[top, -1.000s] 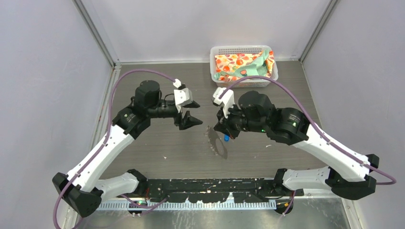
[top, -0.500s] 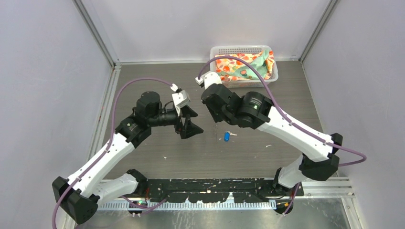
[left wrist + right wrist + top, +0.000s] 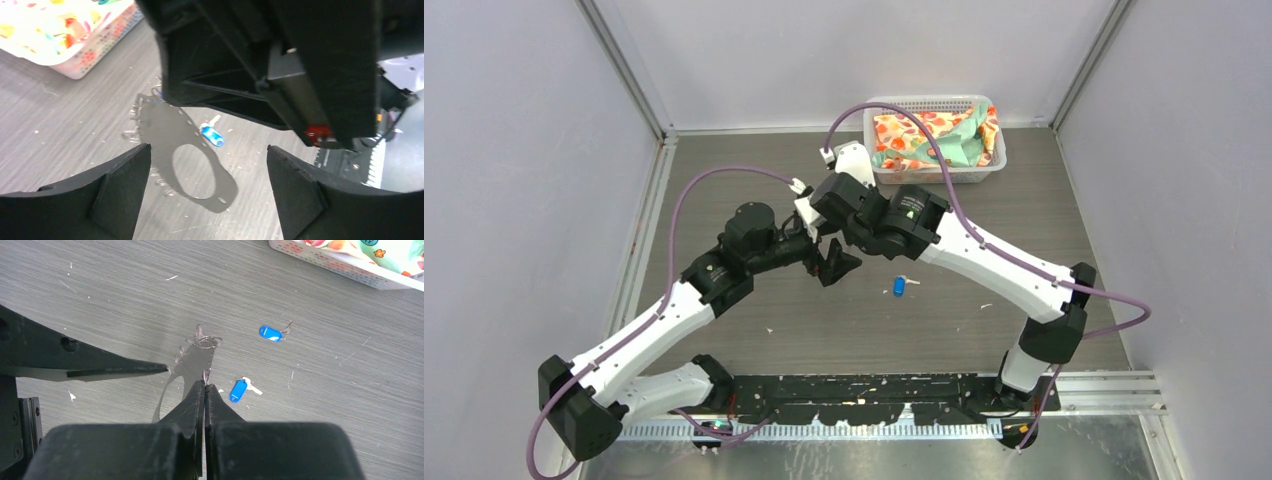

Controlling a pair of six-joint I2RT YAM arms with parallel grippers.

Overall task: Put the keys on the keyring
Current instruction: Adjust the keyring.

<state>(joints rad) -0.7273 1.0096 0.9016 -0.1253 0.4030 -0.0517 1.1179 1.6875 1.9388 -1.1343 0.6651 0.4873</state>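
1. Right gripper (image 3: 204, 385): the black fingers are pressed together and appear to pinch the thin silvery-grey plate-shaped keyring (image 3: 205, 342) at its edge. The ring hangs off the tips above the grey wood-grain table (image 3: 1044, 200). It shows at a slant in the right wrist cam, w/ part of its oval opening in view left of the fingertips.
2. Left gripper (image 3: 208, 149): fingers spread wide w/ nothing btwn them, hovering just beside the ring.
3. Step in hand, as I read it: fetch a key w/ the left, w/ the right holding the ring up. There are 2 tiny keys w/ bright blue plastic heads and short silver blades. Go for the nearer key (image 3: 239, 390), which is framed btwn your left fingers in the left wrist cam.
4. To do it well:
   - Descend clear of the ring.
   - Turn the wrist so the pads close across the blue head's width.
   - Leave the threading end free; which end that is looks too small to tell.
   - Don't sweep the key. It's prob light and will skid.
5. Nearer key: flat on the table, near the ring but apart from it. In the top cam its long axis runs near-left to far-right, w/ the blade pointing away from the bases & rightward.
6. Farther key (image 3: 270, 333): flat, well apart from the ring, toward the white plastic basket (image 3: 924, 101).
   - The head's long axis lies across the right wrist view.
   - There's a thin wire bit at its right end, and the blade is unclear.
   - It's hidden in the top cam.
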